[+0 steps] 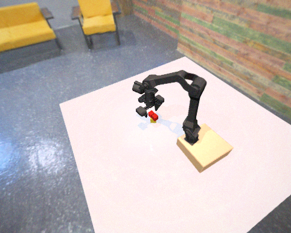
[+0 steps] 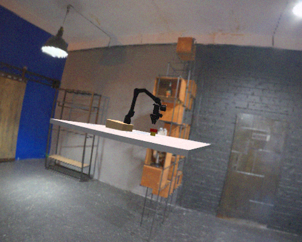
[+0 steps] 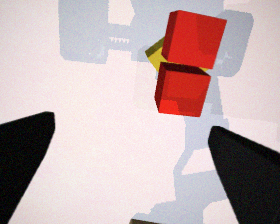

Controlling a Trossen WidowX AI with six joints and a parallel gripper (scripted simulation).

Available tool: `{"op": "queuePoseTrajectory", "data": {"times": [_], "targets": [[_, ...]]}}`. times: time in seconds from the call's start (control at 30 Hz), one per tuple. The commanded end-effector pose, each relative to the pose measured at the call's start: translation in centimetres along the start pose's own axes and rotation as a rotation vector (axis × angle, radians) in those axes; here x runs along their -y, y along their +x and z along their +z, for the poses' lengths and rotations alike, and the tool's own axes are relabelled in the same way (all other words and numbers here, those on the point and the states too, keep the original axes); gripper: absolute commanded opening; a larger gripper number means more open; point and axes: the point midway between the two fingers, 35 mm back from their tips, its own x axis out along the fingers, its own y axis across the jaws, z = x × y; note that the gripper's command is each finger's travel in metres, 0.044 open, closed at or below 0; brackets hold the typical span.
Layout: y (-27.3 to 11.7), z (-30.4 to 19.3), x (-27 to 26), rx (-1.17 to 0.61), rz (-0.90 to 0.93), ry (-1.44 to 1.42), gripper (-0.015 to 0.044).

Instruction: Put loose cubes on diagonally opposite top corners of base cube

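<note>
In the top view, the two red cubes [image 1: 154,117] [image 2: 153,130] were located near the middle of the frame, supported on the yellow base cube [image 1: 153,121] [image 2: 153,134] [image 3: 155,57]. The base cube was seated on the pale table [image 1: 126,181] [image 2: 178,142].

In the wrist view, one red cube [image 3: 195,40] was positioned at upper right of centre, and the other red cube [image 3: 183,94] was shown directly below it in the frame. Parts of the base cube were exposed at their left and right. Whether a gap was left between the red cubes could not be determined.

The gripper [image 1: 151,112] [image 2: 153,123] [image 3: 134,127] was set wide, with nothing held, and was positioned above the stack. The black arm [image 1: 194,108] [image 2: 133,105] was mounted on a tan block [image 1: 206,148] [image 2: 118,125], located right of the cubes in the top view.
</note>
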Motion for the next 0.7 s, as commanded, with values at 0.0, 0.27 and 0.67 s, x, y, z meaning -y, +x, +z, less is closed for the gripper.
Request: {"op": "queuePoseTrajectory", "data": {"times": [0.0,0.27,0.67], "targets": [[-0.3,0.0,-4.3,0.011,0.007,-0.008,0.04],[-0.4,-0.8,-8.4,-0.002,0.015,0.019,0.04],[-0.4,-0.8,-8.4,-0.002,0.015,0.019,0.04]]}}
